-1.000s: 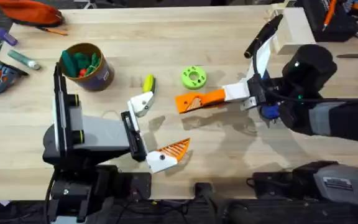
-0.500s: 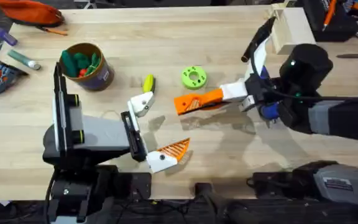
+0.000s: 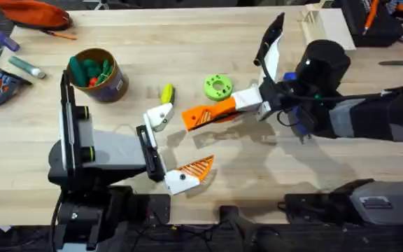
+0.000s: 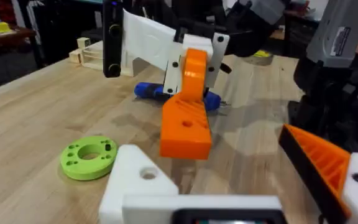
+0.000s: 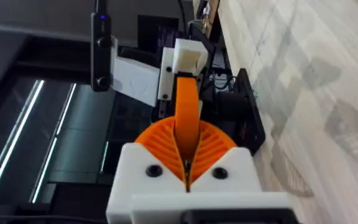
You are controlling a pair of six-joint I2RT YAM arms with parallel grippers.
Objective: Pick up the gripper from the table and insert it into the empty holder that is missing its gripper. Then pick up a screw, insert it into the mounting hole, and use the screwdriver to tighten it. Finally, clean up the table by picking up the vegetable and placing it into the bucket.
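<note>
Right hand (image 3: pixel 187 117) grasps the orange gripper (image 3: pixel 205 115) — left hand (image 3: pixel 175 150) released; bucket (image 3: pixel 98 73) label unreadable.

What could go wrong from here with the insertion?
1. The gripper is pinched at one end by the right gripper, so it may meet the holder off-axis and jam.
2. Its path runs near the green disc and the vegetable; a low sweep could knock them.

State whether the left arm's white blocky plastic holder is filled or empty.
Empty: the white plastic holder bears no finger; the right gripper holds the orange wedge gripper.
</note>
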